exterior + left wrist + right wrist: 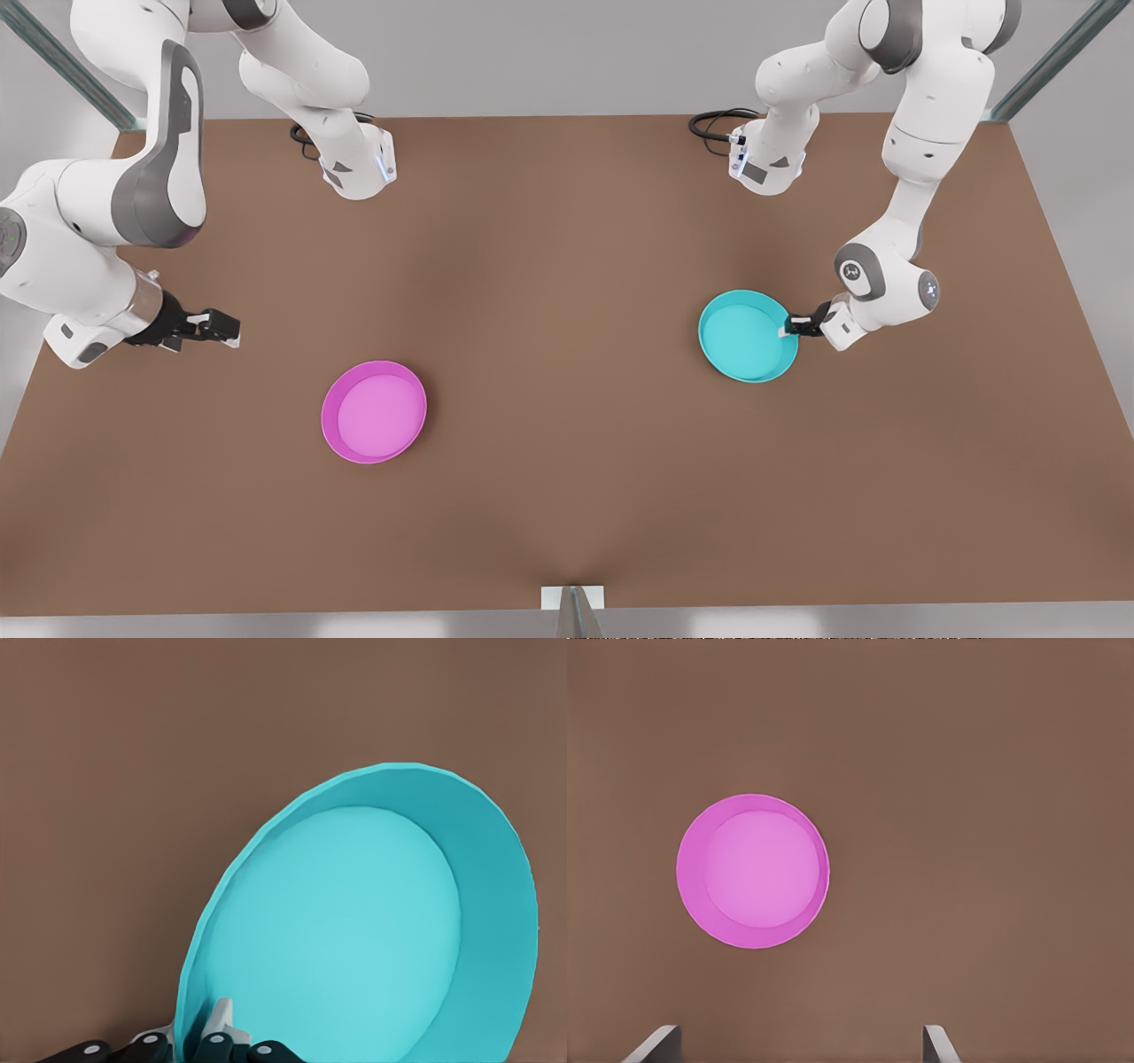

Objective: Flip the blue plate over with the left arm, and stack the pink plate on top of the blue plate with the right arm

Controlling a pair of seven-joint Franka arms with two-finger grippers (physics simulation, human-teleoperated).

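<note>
1. The blue plate sits toward the front view's right side of the brown table. In the left wrist view it appears tilted, rim raised and hollow side facing the camera, so the flip looks begun but not finished.
2. The left gripper is clamped on the blue plate's rim at the edge nearest its own arm, with one finger on each face of the rim.
3. Judged from its look, the plate is light, stiff plastic with a smooth and probably slippery surface. The thin raised rim is the sensible place to grip (the flat middle offers nothing to pinch).
4. The pink plate lies flat and hollow side up toward the front view's left, well apart from the blue one.
5. The right gripper waits above the table with its fingers spread, near the pink plate but not touching it.
</note>
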